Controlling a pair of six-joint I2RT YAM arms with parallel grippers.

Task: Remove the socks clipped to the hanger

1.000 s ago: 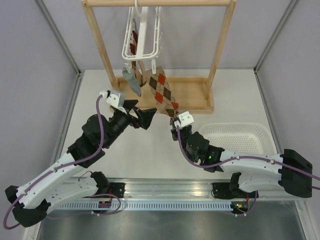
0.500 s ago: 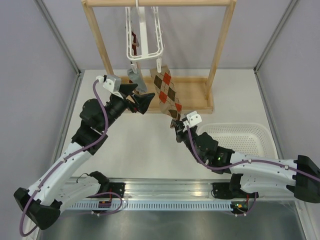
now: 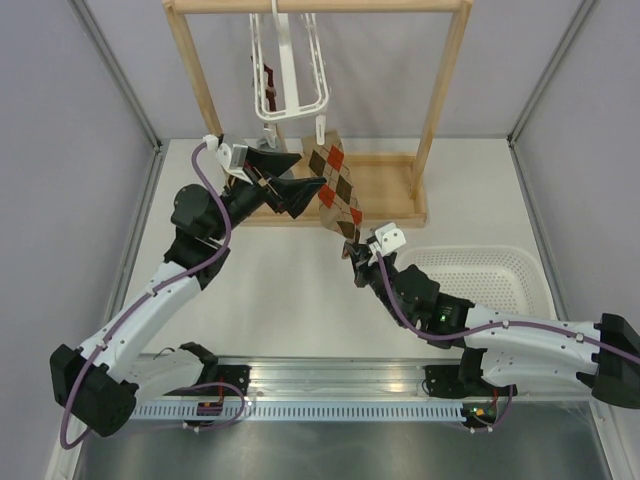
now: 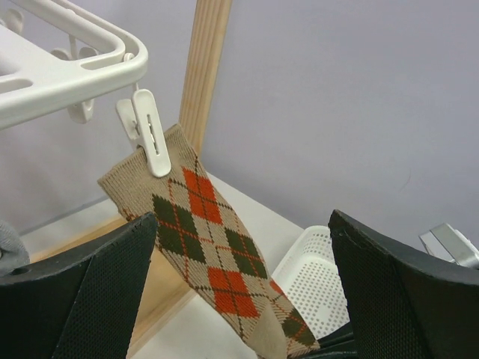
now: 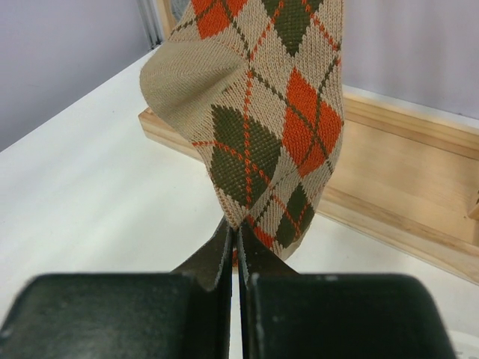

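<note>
Nearest the arms' bases, the right claw (image 5: 236, 239) is pressed together, pinching the toe tip of a tan argyle sock (image 3: 336, 192) with red and dark diamonds, above the white surface (image 3: 280, 290). A white perforated basket (image 3: 480, 270) sits just to its right.

From that pinch the sock slants up and away, pulled fairly straight, to a small white clip (image 4: 150, 134) biting its cuff. The left claw (image 3: 308, 172) is spread wide just beside the sock's upper half and holds nothing.

Farther back, the clip dangles from the white hanger (image 3: 285, 70), hooked on the top bar of a wooden rack (image 3: 440, 100). A second argyle sock (image 3: 267, 78) hangs behind the hanger's frame.

The step in hand looks like drawing the sock out of its clip. It would go best with a steady pull along the sock's length, down and toward the arms. A jerk could slip the thin toe hold or set the hanger swinging. The free claw could steady the frame or squeeze the clip.
</note>
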